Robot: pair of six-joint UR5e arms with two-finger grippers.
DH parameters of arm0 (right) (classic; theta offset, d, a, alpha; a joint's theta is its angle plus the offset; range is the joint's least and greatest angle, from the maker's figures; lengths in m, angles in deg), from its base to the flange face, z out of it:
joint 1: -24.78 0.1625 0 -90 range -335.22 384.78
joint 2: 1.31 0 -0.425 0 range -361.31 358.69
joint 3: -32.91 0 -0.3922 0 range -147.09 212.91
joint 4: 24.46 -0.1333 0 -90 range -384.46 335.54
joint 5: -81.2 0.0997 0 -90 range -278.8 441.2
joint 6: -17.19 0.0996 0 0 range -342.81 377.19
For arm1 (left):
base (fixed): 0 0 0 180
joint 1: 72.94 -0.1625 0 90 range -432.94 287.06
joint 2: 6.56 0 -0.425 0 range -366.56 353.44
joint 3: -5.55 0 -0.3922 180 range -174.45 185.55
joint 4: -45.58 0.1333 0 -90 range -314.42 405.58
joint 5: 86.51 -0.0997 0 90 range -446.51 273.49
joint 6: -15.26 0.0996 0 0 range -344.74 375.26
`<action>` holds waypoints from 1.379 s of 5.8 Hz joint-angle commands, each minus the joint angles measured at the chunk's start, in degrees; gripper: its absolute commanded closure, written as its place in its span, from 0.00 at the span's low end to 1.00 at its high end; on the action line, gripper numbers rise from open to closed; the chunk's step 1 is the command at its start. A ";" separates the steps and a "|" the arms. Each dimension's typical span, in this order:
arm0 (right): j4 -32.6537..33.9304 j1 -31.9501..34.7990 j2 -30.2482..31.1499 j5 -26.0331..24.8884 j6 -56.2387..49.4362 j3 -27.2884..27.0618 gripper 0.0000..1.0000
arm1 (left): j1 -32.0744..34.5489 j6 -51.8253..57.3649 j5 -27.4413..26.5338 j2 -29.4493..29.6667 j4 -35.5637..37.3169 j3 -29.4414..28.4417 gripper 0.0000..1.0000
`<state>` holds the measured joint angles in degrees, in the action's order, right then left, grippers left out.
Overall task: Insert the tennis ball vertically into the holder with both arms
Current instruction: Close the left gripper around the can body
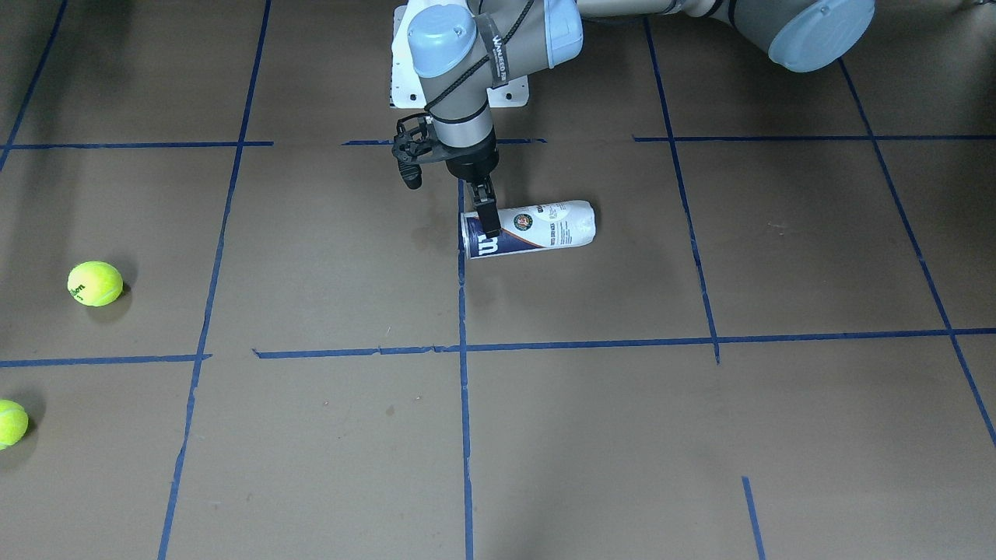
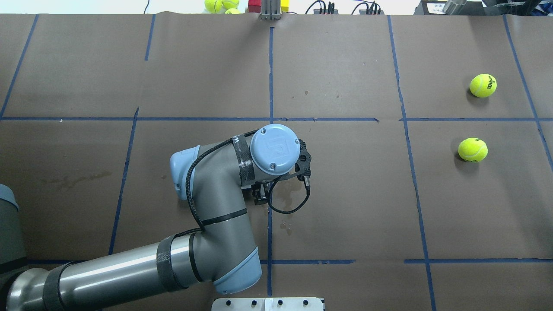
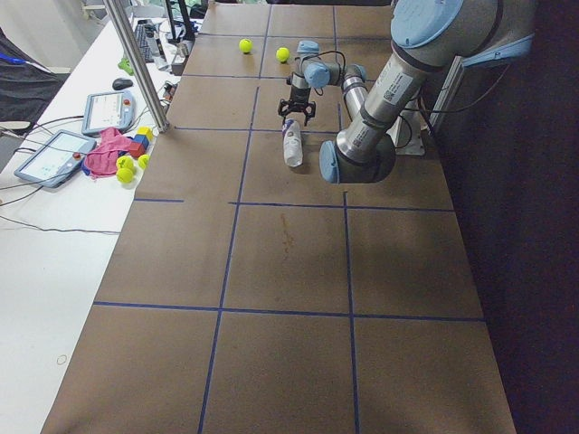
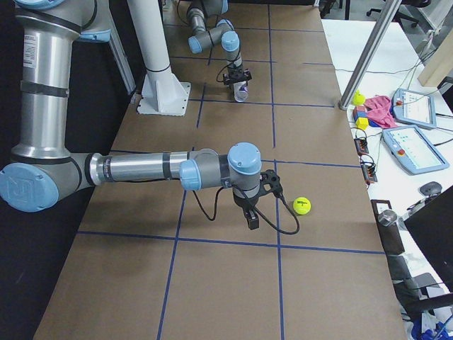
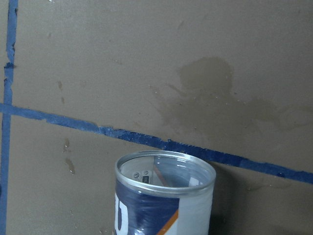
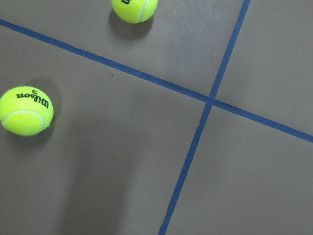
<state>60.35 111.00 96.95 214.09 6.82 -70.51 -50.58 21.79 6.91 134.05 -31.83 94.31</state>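
The holder [image 1: 545, 224], a clear tube with a white and navy label, lies on its side near the table's middle. Its open rim fills the bottom of the left wrist view [image 5: 165, 171]. My left gripper [image 1: 485, 222] is open just over the holder's open end, fingers spread across its width; in the overhead view the wrist hides both. Two yellow tennis balls [image 2: 483, 85] [image 2: 472, 149] rest far to my right, both in the right wrist view [image 6: 27, 111] [image 6: 134, 10]. My right gripper [image 4: 253, 219] hangs above the table near a ball [image 4: 302, 205]; I cannot tell whether it is open.
A white pedestal base [image 1: 405, 93] is bolted at the robot's edge of the table. Blue tape lines grid the brown surface [image 2: 345, 194]. More balls [image 2: 220, 4] and blocks lie past the far edge, and tablets [image 3: 54, 154] sit on a side desk.
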 commanded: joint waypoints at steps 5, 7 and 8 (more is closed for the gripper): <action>0.00 0.00 0.09 0.00 0.00 0.68 0.00 | -1.00 -1.69 -2.54 -0.51 -7.32 -6.49 0.05; 0.00 0.00 0.09 0.00 0.00 0.85 0.00 | -1.01 -1.52 -2.62 -1.04 -7.06 -6.14 0.20; 0.00 0.00 0.09 0.00 0.00 0.85 0.00 | -0.92 -1.52 -2.63 -1.04 -6.97 -5.70 0.29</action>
<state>60.35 111.00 97.03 214.09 6.83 -69.68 -51.57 20.23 4.31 133.05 -38.89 88.25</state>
